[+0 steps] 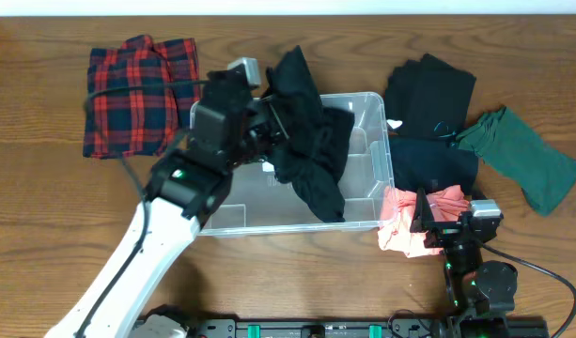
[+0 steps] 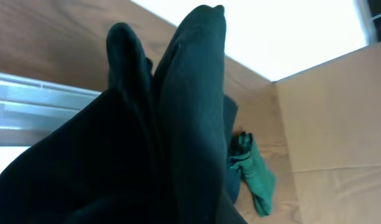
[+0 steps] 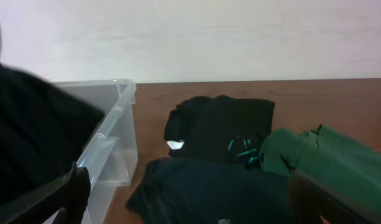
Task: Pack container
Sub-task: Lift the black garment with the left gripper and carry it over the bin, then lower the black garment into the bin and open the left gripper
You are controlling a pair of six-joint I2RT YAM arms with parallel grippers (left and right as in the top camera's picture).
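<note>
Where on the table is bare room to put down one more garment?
Bare wood: the front-left corner below the plaid garment, and the strip before the container. Crowded: right of the container, where the folded black garment, navy garment, green garment and pink garment lie close together.

Overhead is evenly lit, with soft shadows on the desk (image 1: 43, 188). The left wrist view is blown out above, the black garment (image 2: 134, 162) blurred.

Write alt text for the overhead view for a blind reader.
The left end effector holds a black garment draped into the clear container. A red plaid shirt lies left of it; a green garment and a pink garment lie among others right of it.
</note>
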